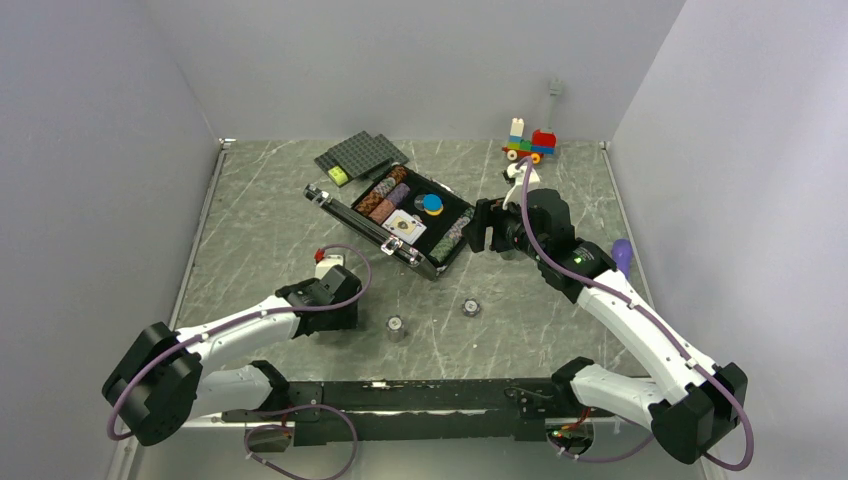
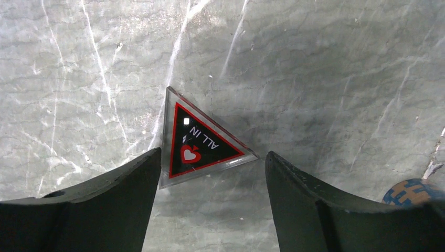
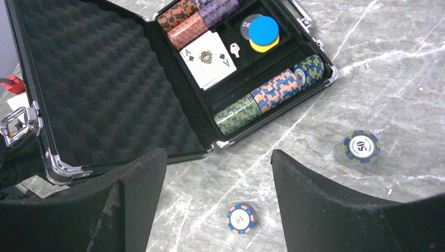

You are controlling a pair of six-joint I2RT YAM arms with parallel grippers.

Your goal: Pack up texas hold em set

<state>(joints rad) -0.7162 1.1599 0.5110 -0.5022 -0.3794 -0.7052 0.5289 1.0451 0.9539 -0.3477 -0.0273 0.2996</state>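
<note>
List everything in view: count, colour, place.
briefcase: one, black with silver trim, open, centre of the scene.
chip rows: three, multicoloured, inside the briefcase.
cards: one stack, white, between the rows.
blue disc: one, blue, on a yellow disc inside the briefcase.
loose chip stacks: three, greyish from above, on the table near the briefcase.
ALL IN token: one, black-and-red triangle, on the table below the left gripper.
baseplates: seemingly two, dark grey, behind the briefcase.
toy car: one, multicoloured bricks, far right.
left gripper: one, black, open.
right gripper: one, black, open, facing the briefcase.
</note>
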